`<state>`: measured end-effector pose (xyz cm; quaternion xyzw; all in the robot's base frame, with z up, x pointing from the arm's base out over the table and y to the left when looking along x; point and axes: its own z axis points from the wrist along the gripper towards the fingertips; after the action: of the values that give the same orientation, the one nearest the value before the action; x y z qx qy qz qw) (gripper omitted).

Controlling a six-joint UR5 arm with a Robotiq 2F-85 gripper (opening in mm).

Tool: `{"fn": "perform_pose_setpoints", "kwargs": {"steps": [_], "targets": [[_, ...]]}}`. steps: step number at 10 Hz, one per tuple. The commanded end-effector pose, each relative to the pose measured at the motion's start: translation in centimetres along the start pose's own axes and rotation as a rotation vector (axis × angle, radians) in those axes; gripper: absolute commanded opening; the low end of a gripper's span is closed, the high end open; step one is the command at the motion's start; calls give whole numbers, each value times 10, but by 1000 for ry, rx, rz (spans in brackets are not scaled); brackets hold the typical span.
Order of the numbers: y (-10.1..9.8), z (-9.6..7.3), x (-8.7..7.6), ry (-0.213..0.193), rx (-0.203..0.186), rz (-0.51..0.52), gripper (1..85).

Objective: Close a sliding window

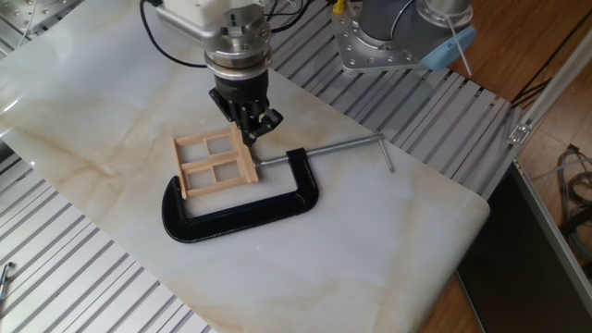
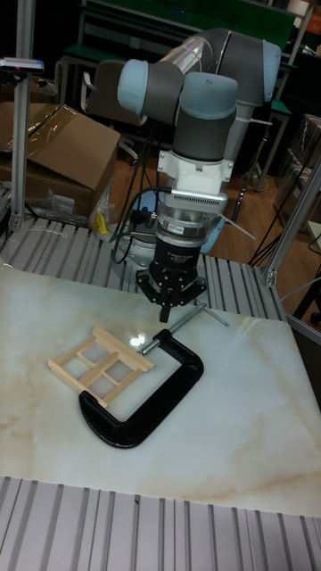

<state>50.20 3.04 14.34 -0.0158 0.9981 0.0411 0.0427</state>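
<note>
The sliding window [image 1: 215,163] is a small pale wooden frame with four panes, lying flat on the marble table and held in the jaws of a black C-clamp [image 1: 242,205]. It also shows in the tall fixed view as the window [image 2: 96,354]. My gripper [image 1: 253,129] hangs just above the window's far right corner, close to the clamp screw. Its fingers are drawn together with nothing between them. In the tall fixed view the gripper [image 2: 167,310] stands above the screw, clear of the frame.
The clamp's steel screw [image 1: 338,146] with its crossbar handle runs out to the right. The marble slab [image 1: 388,240] ends on ribbed aluminium rails on most sides. My own arm's base [image 1: 388,37] stands at the back right. Cardboard boxes [image 2: 62,161] lie behind the table.
</note>
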Motion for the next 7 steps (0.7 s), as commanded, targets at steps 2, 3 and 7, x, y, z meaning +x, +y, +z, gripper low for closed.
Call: {"fn": "perform_pose_setpoints", "kwargs": {"steps": [2, 3, 7], "targets": [[0, 9, 15, -17, -36, -35, 7], [-3, 8, 18, -9, -36, -49, 7], [-24, 3, 20, -21, -21, -89, 7]]}}
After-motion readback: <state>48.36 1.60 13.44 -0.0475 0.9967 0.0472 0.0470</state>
